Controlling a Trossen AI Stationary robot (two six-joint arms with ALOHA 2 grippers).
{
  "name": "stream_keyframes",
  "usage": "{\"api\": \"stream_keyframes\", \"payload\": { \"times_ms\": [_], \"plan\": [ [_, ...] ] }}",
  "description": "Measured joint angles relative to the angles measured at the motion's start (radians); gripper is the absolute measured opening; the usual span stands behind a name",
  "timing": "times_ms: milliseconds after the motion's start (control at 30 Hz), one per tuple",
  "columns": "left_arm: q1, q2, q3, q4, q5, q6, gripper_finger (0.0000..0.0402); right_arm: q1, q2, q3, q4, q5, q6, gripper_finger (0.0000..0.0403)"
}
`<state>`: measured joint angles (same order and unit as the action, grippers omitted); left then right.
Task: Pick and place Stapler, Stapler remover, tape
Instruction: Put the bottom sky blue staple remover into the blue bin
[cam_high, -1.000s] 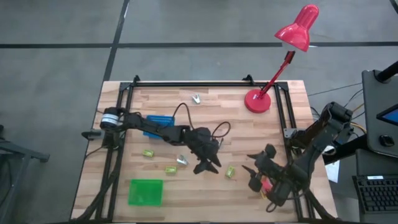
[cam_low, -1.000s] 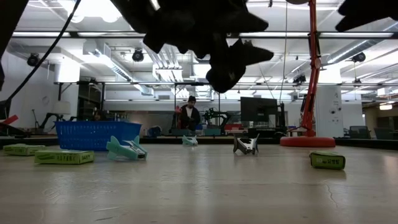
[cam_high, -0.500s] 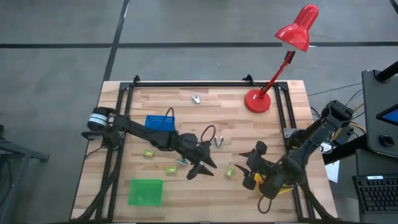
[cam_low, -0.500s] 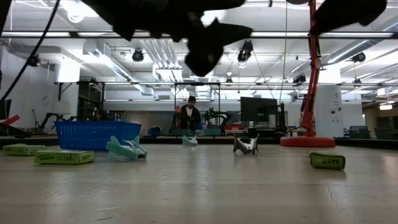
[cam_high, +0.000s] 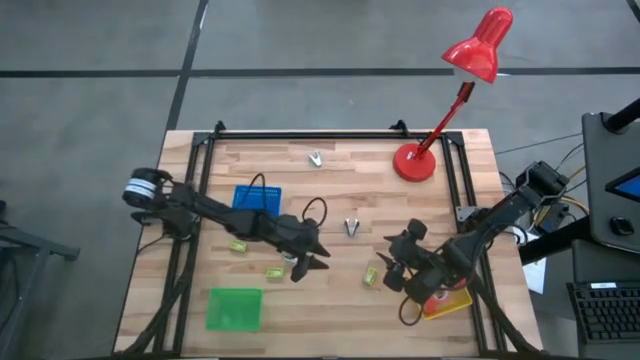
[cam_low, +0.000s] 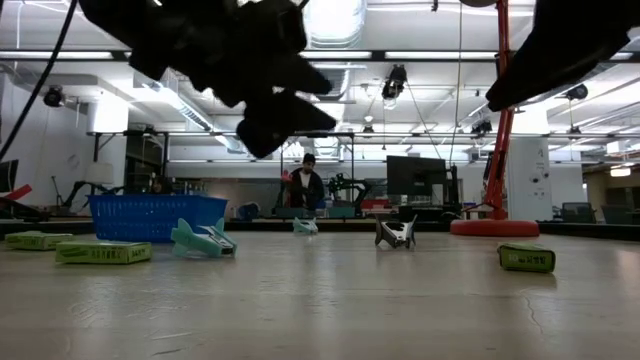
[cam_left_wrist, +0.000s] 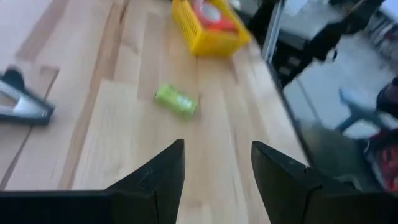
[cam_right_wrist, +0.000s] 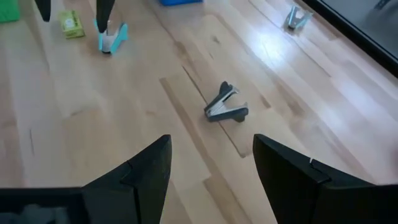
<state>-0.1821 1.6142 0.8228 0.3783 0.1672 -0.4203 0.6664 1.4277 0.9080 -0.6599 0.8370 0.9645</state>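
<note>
With jaws spread and empty, the left gripper (cam_high: 305, 265) hovers mid-table and the right gripper (cam_high: 397, 272) at four o'clock, beside the yellow basket (cam_high: 447, 303) apparently holding red tape near the table's (cam_high: 380, 180) right edge, the dark staple remover (cam_high: 351, 227) on bare wood between them.

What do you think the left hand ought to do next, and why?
Probably lower the left hand leftward onto the teal staple remover: open and empty, it hangs above and to the right of that piece, which lies loose on the table. The right hand waits open near the yellow basket.
</note>
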Motion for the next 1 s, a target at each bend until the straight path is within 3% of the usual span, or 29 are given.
{"api": "stream_keyframes", "payload": {
  "times_ms": [133, 333, 633, 1000],
  "plan": [
    [0.001, -0.049, -0.004, -0.218, -0.004, 0.099, 0.0186, -0.016, 0.0, 0.007, 0.01, 0.0, -0.043, 0.0219],
    [0.006, -0.096, -0.006, -0.486, -0.209, 0.256, 0.0186, -0.039, 0.0, 0.018, 0.016, 0.0, -0.118, 0.0219],
    [0.008, -0.1, -0.015, -0.641, -0.178, 0.236, 0.0186, -0.063, -0.001, 0.034, 0.016, -0.008, -0.161, 0.0219],
    [0.015, -0.07, -0.027, -0.611, -0.183, 0.255, 0.0181, -0.066, -0.001, 0.034, 0.017, -0.007, -0.195, 0.0219]
  ]
}}
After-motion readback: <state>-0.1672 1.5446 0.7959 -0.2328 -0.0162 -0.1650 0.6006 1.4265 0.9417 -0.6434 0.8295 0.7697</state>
